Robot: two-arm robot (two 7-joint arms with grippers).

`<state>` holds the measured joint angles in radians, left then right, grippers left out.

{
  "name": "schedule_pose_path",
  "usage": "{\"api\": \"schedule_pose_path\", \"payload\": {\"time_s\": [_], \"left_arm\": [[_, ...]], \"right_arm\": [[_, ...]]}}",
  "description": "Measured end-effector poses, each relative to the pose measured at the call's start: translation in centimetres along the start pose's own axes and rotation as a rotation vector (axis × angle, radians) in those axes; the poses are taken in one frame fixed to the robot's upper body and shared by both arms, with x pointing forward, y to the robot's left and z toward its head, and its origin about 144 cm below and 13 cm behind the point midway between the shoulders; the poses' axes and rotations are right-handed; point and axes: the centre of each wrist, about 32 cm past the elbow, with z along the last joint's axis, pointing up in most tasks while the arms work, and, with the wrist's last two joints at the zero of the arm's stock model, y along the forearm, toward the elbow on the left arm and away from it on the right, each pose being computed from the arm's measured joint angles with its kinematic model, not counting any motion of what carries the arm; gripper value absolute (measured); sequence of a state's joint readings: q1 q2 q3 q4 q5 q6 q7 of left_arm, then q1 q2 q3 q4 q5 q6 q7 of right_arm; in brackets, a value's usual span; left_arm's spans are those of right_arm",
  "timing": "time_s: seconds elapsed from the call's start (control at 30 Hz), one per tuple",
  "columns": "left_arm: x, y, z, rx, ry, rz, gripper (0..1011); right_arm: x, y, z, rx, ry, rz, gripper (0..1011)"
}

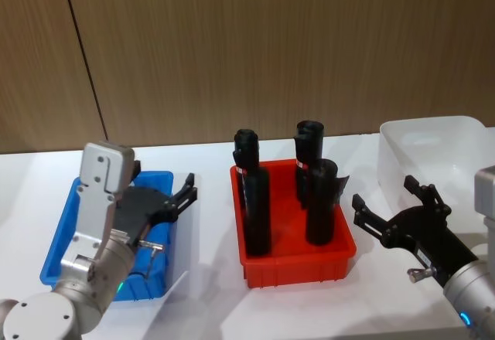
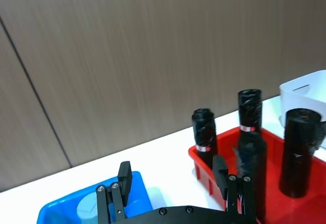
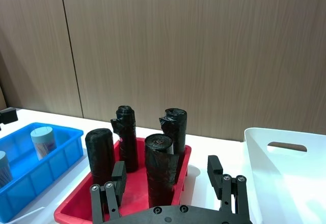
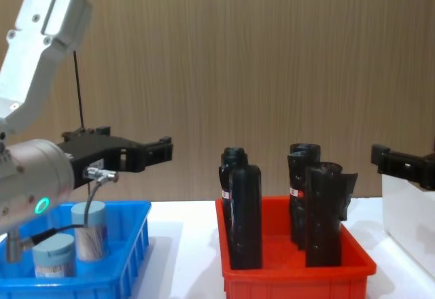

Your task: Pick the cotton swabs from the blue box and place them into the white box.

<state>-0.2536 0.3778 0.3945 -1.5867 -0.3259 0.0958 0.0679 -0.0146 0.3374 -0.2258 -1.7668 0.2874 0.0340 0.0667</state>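
The head view looks forward and down from above the worktop point(image 1: 209, 278). It takes in the blue box point(image 1: 60, 236) at left, the red bin point(image 1: 302, 266) in the middle and the white box point(image 1: 433, 147) at right, with the wood wall point(image 1: 271, 46) beyond. The chest view sits low and close, facing that wall and seeing the bins side-on. Each wrist view looks out over its own claw: the left claw point(image 2: 172, 169) toward the wall, the right claw point(image 3: 166, 167) likewise. Every view shares the red bin.
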Motion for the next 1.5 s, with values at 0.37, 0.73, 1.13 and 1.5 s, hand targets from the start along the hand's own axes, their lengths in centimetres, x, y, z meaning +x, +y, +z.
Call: {"api": "schedule_pose_path", "payload": {"time_s": [0.37,0.73,1.13,1.5], "left_arm": [[1.3,0.2,-0.2,0.073,0.058,0.065,1004],[2.2,0.8,-0.9,0.144,0.112,0.138,1004],[3.1,1.5,-2.1,0.208,0.144,0.208,1004],[4.3,1.7,-3.5,0.254,0.165,0.231,1004]], "right_arm": [[0.0,0.0,0.0,0.0,0.0,0.0,1001],[0.0,0.0,0.0,0.0,0.0,0.0,1001],[0.0,0.0,0.0,0.0,0.0,0.0,1001],[0.0,0.0,0.0,0.0,0.0,0.0,1001]]}}
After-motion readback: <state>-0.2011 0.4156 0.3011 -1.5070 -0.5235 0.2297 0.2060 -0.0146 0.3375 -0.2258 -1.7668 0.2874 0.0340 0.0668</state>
